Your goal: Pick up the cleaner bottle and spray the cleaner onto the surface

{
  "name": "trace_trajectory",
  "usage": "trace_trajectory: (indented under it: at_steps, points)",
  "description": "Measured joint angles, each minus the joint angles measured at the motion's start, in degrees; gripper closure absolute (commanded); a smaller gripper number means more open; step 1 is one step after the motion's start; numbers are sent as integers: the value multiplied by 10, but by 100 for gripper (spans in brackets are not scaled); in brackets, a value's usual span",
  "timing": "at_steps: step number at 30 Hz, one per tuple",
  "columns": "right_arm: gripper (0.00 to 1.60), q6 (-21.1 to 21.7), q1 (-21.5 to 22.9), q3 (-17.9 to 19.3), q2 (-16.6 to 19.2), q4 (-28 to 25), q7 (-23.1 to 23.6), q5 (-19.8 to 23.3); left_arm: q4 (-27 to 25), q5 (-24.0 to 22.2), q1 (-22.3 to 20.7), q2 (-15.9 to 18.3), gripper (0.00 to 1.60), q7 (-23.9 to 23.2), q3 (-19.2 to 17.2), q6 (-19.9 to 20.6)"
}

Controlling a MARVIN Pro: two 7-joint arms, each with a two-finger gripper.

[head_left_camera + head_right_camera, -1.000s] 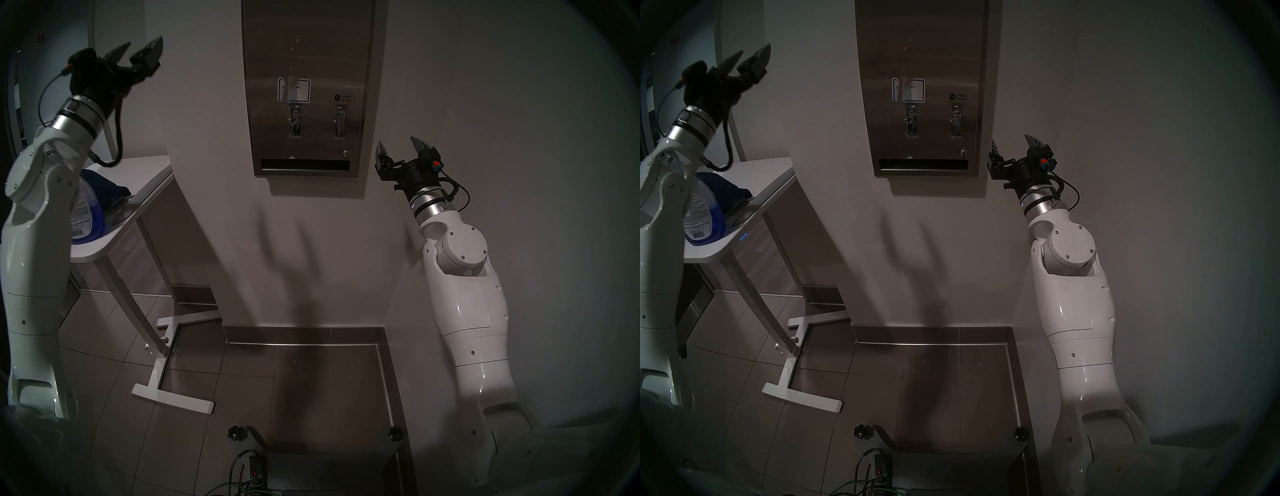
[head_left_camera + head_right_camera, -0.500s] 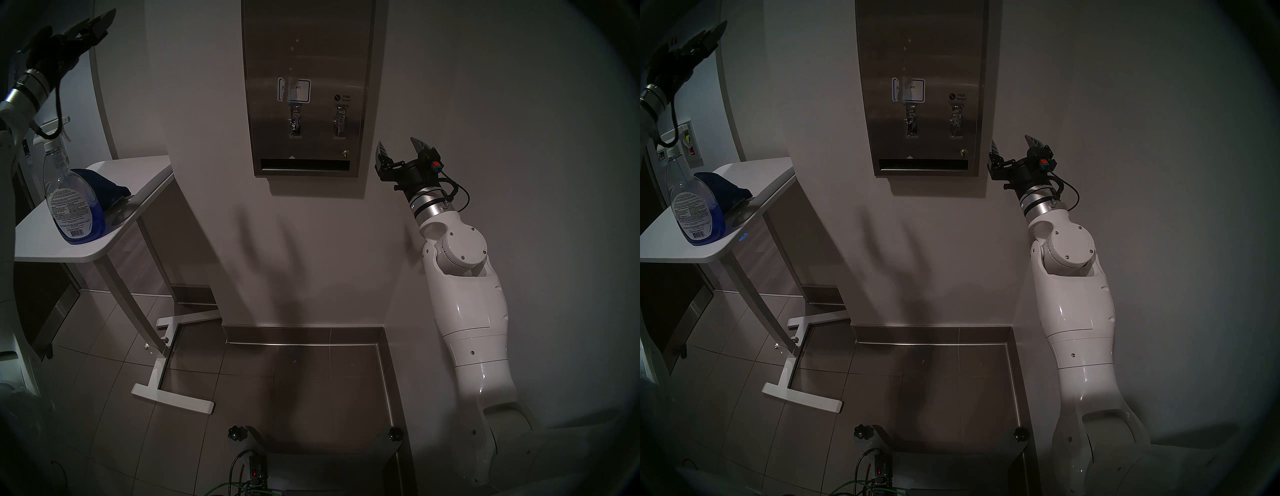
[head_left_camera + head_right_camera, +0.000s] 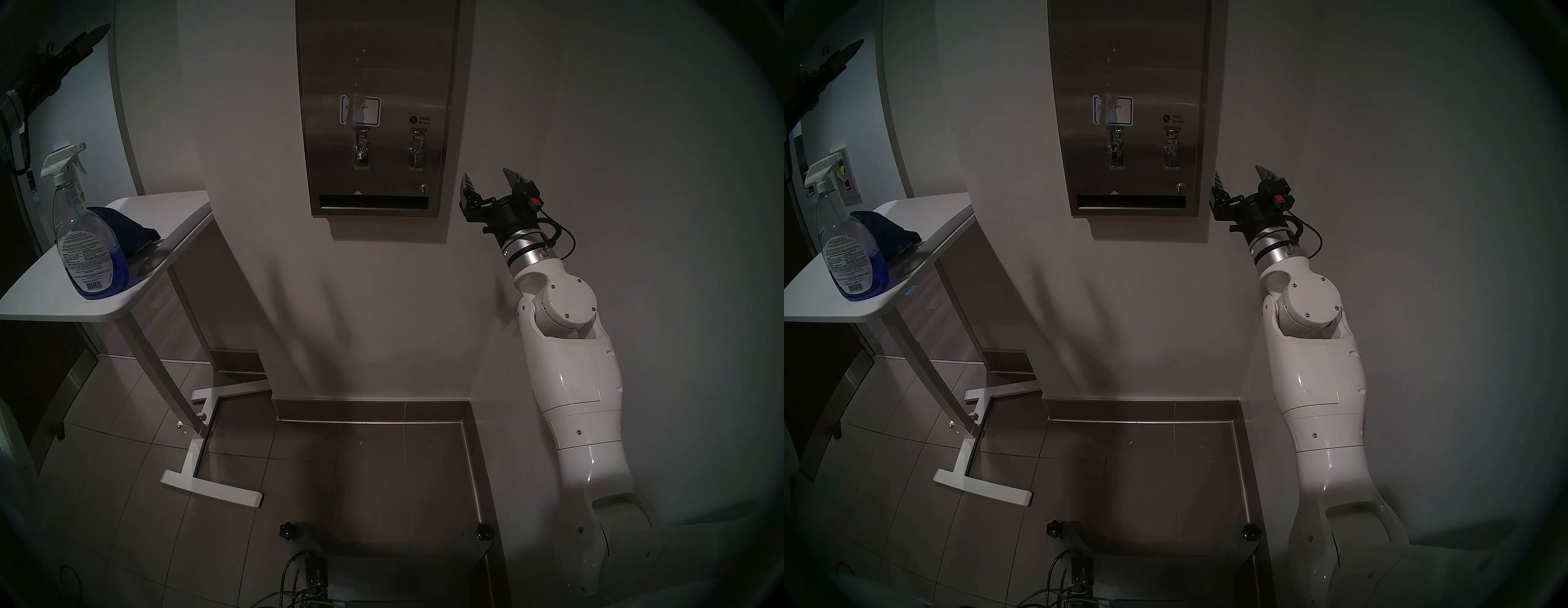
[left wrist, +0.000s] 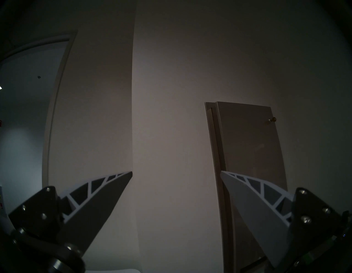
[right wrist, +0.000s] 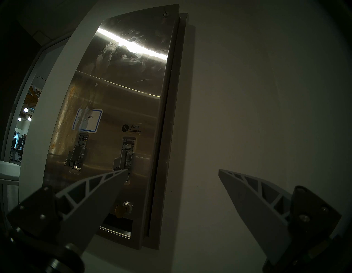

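The cleaner bottle (image 3: 85,237) (image 3: 847,250), clear with a white trigger nozzle and blue cleaner inside, stands upright on the white table (image 3: 178,208), held by nothing. The surface, a tall brushed-steel dispenser panel (image 3: 403,63) (image 3: 1149,55) (image 5: 123,85), hangs on the wall, with white streaks across its blue-bordered sticker. My left gripper (image 3: 95,34) (image 3: 854,46) (image 4: 176,171) is open and empty, high up and well above the bottle. Just right of the panel's lower corner, my right gripper (image 3: 486,174) (image 3: 1238,170) (image 5: 173,169) also stands open and empty.
A dark blue cloth (image 3: 127,229) lies on the table behind the bottle. The table's white foot (image 3: 212,488) rests on the tiled floor. A wall corner juts out between the table and the panel. My base with cables (image 3: 305,573) sits at the bottom.
My left arm has swung up and to the left, away from in front of the bottle, which now shows in full. The right arm has not moved.
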Motion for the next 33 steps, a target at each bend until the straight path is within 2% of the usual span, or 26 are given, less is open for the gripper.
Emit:
trace_trajectory:
  at_steps: [9, 22, 26, 33]
  points:
    - [0, 0, 0, 0, 0, 0, 0, 0, 79, -9, -19, 51, 0, -101, -4, 50]
    - [0, 0, 0, 0, 0, 0, -1, 0, 202, -5, -32, 119, 0, -217, -1, 81]
    - [0, 0, 0, 0, 0, 0, -1, 0, 238, -3, -32, 140, 0, -251, 8, 84]
    - [0, 0, 0, 0, 0, 0, -1, 0, 303, 5, -32, 173, 0, -270, 51, 68]
